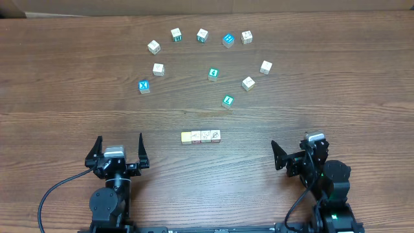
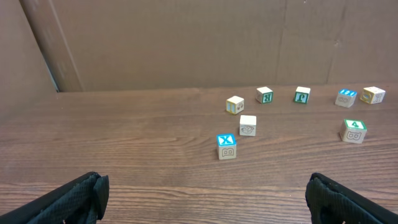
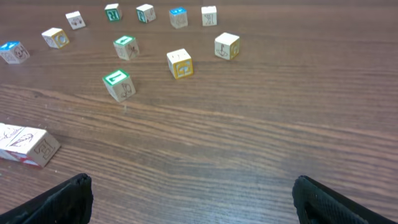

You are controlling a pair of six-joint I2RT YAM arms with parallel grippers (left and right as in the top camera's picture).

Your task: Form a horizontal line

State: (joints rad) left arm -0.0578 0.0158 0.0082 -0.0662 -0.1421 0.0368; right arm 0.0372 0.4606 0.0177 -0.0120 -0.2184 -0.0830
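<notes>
This looks like a robot lab. A brown wooden table has one black robot arm at the lower left and a second arm at the lower right, with a black cable. A plain brown board stands along the top.

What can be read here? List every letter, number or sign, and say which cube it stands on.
"X": white, on the blue top face of the blue-topped cube.
"4", as far as it can be made out: on the green top face of the green-topped cube.
The other cubes, and the horizontal line with its faint reddish marks: too small or blurred to read.
</notes>
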